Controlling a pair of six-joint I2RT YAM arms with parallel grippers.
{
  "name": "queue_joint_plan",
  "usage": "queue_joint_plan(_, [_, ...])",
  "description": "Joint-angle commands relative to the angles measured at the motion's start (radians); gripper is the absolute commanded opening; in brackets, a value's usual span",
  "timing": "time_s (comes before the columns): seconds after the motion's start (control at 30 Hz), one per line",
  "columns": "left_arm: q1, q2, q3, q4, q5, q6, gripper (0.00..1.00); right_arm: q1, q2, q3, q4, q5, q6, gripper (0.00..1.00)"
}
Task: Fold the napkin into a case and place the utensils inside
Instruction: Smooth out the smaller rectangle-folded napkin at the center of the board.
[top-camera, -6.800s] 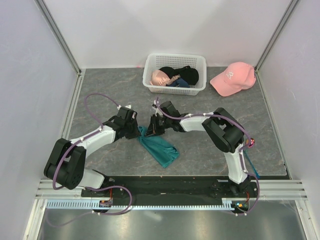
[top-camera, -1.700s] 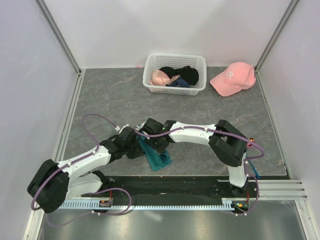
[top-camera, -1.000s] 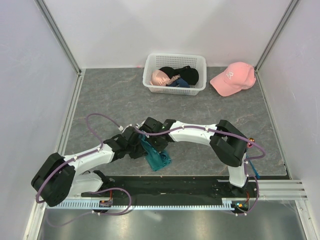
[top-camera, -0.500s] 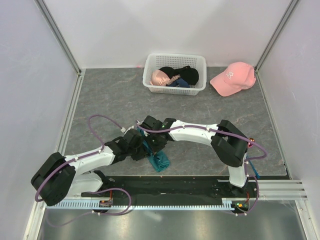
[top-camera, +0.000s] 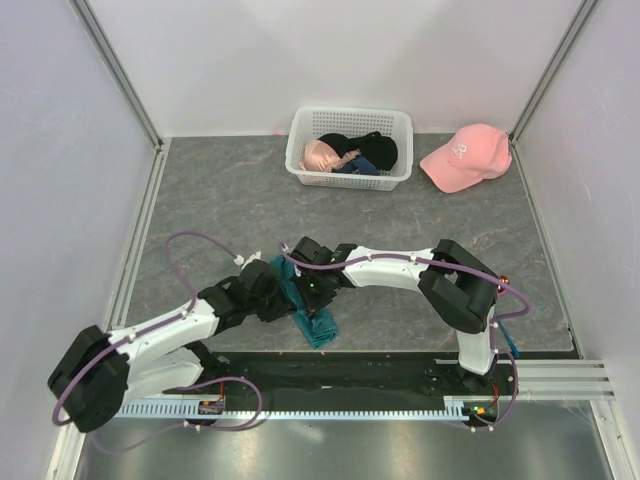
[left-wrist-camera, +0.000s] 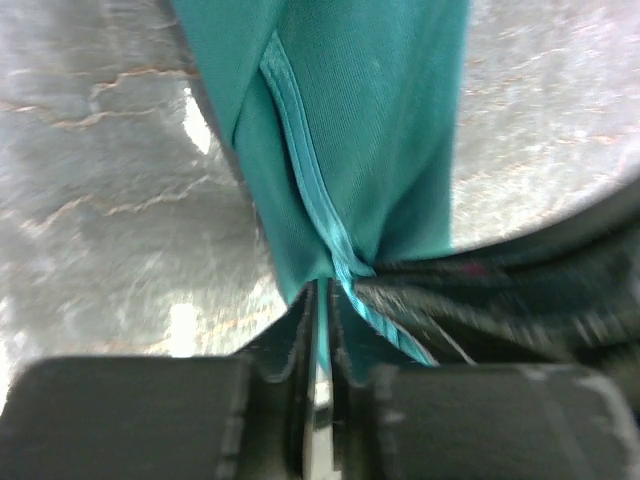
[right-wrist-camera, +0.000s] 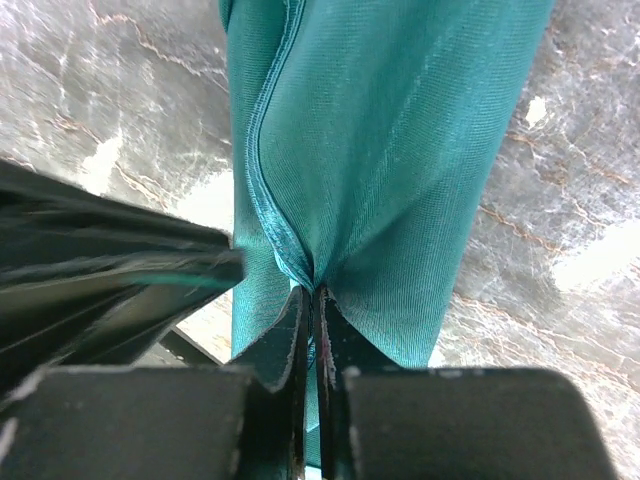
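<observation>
The teal-green napkin (top-camera: 316, 322) hangs bunched in a narrow, folded drape near the table's front edge, between both arms. My left gripper (top-camera: 279, 292) is almost shut beside one hemmed edge of it; the left wrist view shows the cloth (left-wrist-camera: 360, 130) passing behind my fingertips (left-wrist-camera: 322, 292). My right gripper (top-camera: 312, 288) is shut on the cloth close beside it; the right wrist view shows the napkin (right-wrist-camera: 400, 150) pinched at my gripper (right-wrist-camera: 313, 297). A thin blue piece (top-camera: 508, 340) and a small red spot (top-camera: 502, 281) show by the right arm's base, perhaps the utensils, mostly hidden.
A white lattice basket (top-camera: 298, 128) with black and pink garments stands at the back centre. A pink baseball cap (top-camera: 463, 155) lies at the back right. White walls close in the grey table on three sides. The black base rail (top-camera: 330, 368) runs along the front.
Both grippers have drawn together toward the front edge. In the last half second the left arm pulled back to the left and the cloth drape lengthened.
</observation>
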Motion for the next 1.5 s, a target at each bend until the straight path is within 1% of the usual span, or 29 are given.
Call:
queue_joint_plan(0.0, [0.061,-0.115,0.043,-0.105,-0.050,-0.002,0.18,-0.010,-0.031,-0.038,0.062,-0.003,0.015,0.09])
queue_joint_plan(0.07, [0.087,-0.124,0.070,-0.109,-0.034,0.015,0.23,-0.010,-0.035,-0.049,0.070,-0.006,0.017,0.11])
queue_joint_plan(0.13, [0.132,-0.103,0.089,-0.093,-0.002,0.044,0.24,-0.014,-0.040,-0.055,0.080,-0.014,0.025,0.13])
queue_joint_plan(0.23, [0.181,-0.014,0.119,-0.024,0.068,0.084,0.24,-0.015,-0.049,-0.067,0.097,-0.021,0.035,0.14])
queue_joint_plan(0.3, [0.190,0.067,0.148,0.002,0.090,0.108,0.24,-0.015,-0.055,-0.072,0.105,-0.023,0.041,0.16])
queue_joint_plan(0.37, [0.190,0.108,0.165,0.043,0.122,0.122,0.22,-0.017,-0.057,-0.072,0.110,-0.023,0.046,0.17])
queue_joint_plan(0.47, [0.189,0.162,0.149,0.092,0.118,0.127,0.22,-0.017,-0.060,-0.072,0.119,-0.035,0.055,0.19])
queue_joint_plan(0.57, [0.201,0.214,0.147,0.106,0.124,0.150,0.21,-0.017,-0.072,-0.069,0.120,-0.047,0.060,0.24])
queue_joint_plan(0.6, [0.206,0.228,0.148,0.103,0.115,0.160,0.21,-0.017,-0.090,-0.072,0.120,-0.049,0.063,0.29])
queue_joint_plan(0.67, [0.218,0.254,0.150,0.096,0.105,0.174,0.19,-0.021,-0.110,-0.084,0.122,-0.063,0.064,0.33])
queue_joint_plan(0.7, [0.229,0.259,0.150,0.080,0.101,0.186,0.18,-0.024,-0.133,-0.090,0.120,-0.067,0.071,0.39])
queue_joint_plan(0.77, [0.235,0.259,0.153,0.071,0.078,0.202,0.18,-0.041,-0.161,-0.115,0.122,-0.086,0.074,0.43])
queue_joint_plan(0.8, [0.241,0.259,0.155,0.059,0.072,0.214,0.18,-0.047,-0.190,-0.125,0.125,-0.098,0.077,0.47])
queue_joint_plan(0.9, [0.252,0.254,0.165,0.042,0.059,0.239,0.17,-0.063,-0.239,-0.167,0.134,-0.119,0.078,0.54])
queue_joint_plan(0.97, [0.252,0.253,0.170,0.036,0.056,0.246,0.17,-0.069,-0.253,-0.196,0.154,-0.132,0.084,0.55])
queue_joint_plan(1.03, [0.252,0.248,0.173,0.034,0.056,0.251,0.17,-0.069,-0.262,-0.226,0.177,-0.155,0.097,0.54])
queue_joint_plan(1.1, [0.252,0.248,0.176,0.033,0.062,0.252,0.16,-0.069,-0.253,-0.246,0.228,-0.175,0.113,0.49])
queue_joint_plan(1.13, [0.252,0.248,0.178,0.034,0.067,0.252,0.16,-0.067,-0.247,-0.271,0.249,-0.205,0.124,0.45])
queue_joint_plan(1.17, [0.252,0.248,0.178,0.034,0.067,0.252,0.16,-0.066,-0.244,-0.283,0.296,-0.215,0.149,0.37])
queue_joint_plan(1.23, [0.252,0.248,0.178,0.036,0.064,0.254,0.16,-0.063,-0.238,-0.308,0.330,-0.216,0.161,0.31])
queue_joint_plan(1.27, [0.252,0.248,0.176,0.037,0.062,0.254,0.16,-0.063,-0.230,-0.316,0.350,-0.216,0.169,0.24])
queue_joint_plan(1.37, [0.253,0.257,0.179,0.043,0.062,0.252,0.16,-0.060,-0.209,-0.352,0.392,-0.218,0.184,0.18])
queue_joint_plan(1.47, [0.264,0.242,0.204,0.039,0.073,0.269,0.18,-0.056,-0.207,-0.391,0.398,-0.189,0.183,0.15])
